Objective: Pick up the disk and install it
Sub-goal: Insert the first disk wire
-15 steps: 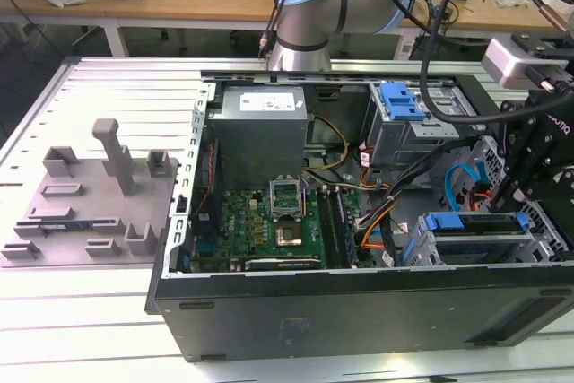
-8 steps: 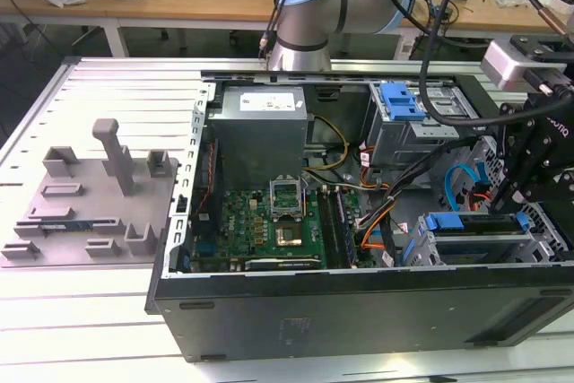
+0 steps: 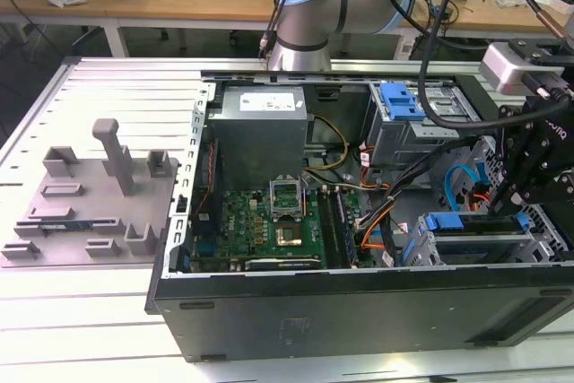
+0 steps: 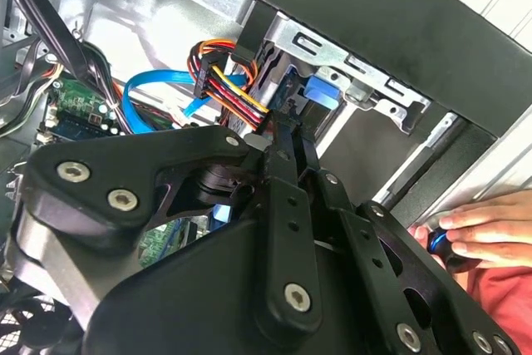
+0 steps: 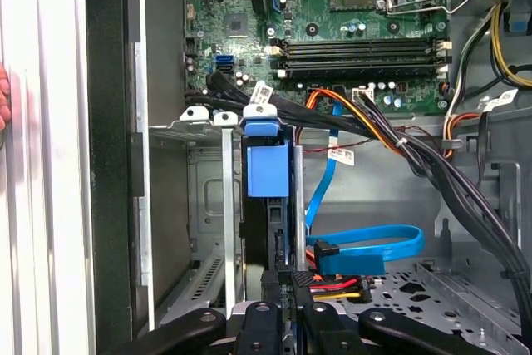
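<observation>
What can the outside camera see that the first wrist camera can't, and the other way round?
The exterior view takes in the grey fixture plate, the power supply and the arm's joint. The first wrist view looks down a drive bay slot at the disk, standing on edge in its blue caddy just ahead of the gripper. Both show the motherboard and a blue cable.

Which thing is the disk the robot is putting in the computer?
Find the open computer case, then the grey metal drive cage in its near corner on the exterior view's right, where the black gripper reaches in. The disk stands on edge in a slot there. Its bright blue plastic end stands out from the bare grey walls beside it.
</observation>
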